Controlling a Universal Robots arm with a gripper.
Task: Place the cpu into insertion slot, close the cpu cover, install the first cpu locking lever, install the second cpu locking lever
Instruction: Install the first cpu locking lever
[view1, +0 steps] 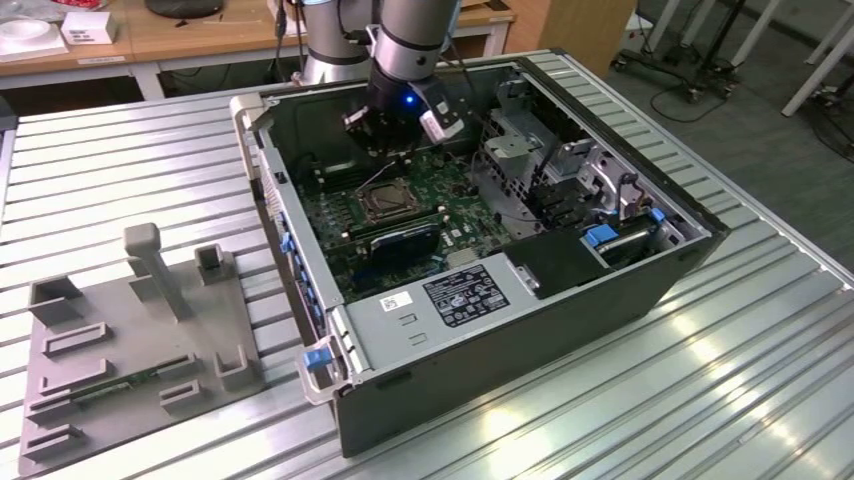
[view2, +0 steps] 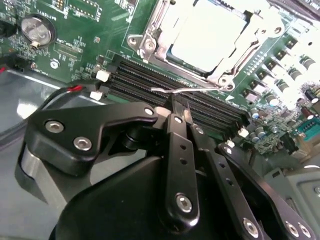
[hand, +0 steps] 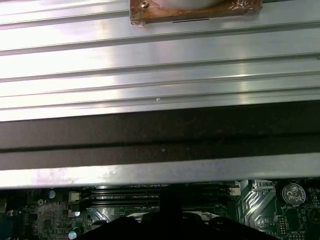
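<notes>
Cpu (view2: 210, 30), the small flat square chip with a dull silver-grey top, lies in the square brassy-rimmed insertion slot (view1: 360, 203), with the thin steel frame of the cpu cover (view2: 150, 39) lying around it. In the exterior view the ribbed aluminium table (view1: 747, 380) bears the open black computer case (view1: 561, 330) and, at 8 o'clock from it, a grey moulded fixture tray (view1: 134, 340). Inside the case lies the green motherboard (view1: 447, 205). The black two-fingered gripper (view1: 387, 150) hangs at 12 o'clock from the slot. In the second wrist view its fingers (view2: 181, 150) are drawn together, tips just beside a thin wire locking lever (view2: 200, 90) above the long black memory slots (view2: 150, 80). Whether they pinch it I cannot tell.
</notes>
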